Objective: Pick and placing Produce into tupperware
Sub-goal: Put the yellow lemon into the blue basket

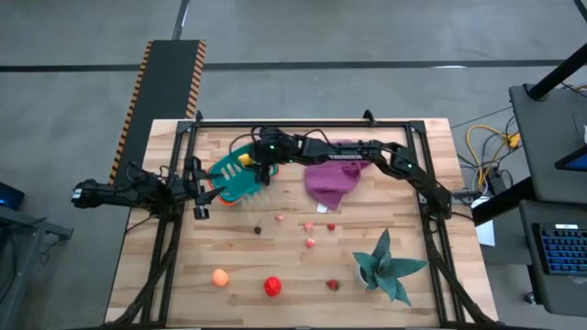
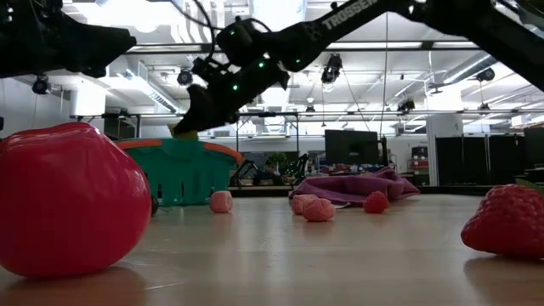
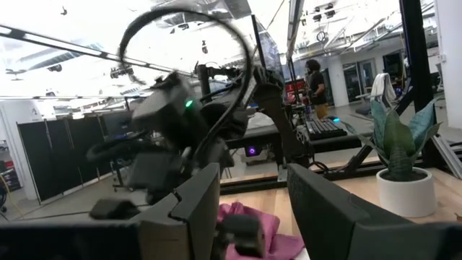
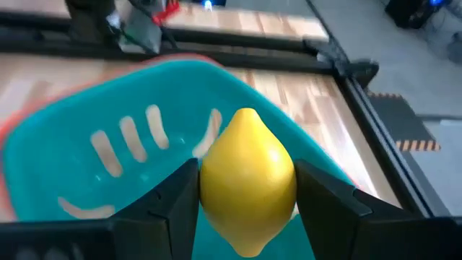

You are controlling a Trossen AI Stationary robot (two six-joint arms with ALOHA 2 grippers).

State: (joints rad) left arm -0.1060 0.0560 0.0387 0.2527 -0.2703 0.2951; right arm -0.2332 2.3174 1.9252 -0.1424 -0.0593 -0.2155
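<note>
Your right gripper (image 4: 247,189) is clamping a lemon (image 4: 247,179) directly over the teal basket (image 4: 86,123); your left gripper (image 3: 253,198) is waiting beside the basket, fingers apart.

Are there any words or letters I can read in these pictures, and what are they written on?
"TROSSEN": pale letters on the dark robot arm crossing the top of the low view; the last letters reach the picture's top edge.
Nothing else readable: the yellow toy lemon and teal plastic basket carry no writing.

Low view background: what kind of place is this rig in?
Likely an open robotics lab or workshop: exposed ceiling with strip lights, dark monitors on benches behind the wooden table, and cable-strewn concrete floor around it.
</note>
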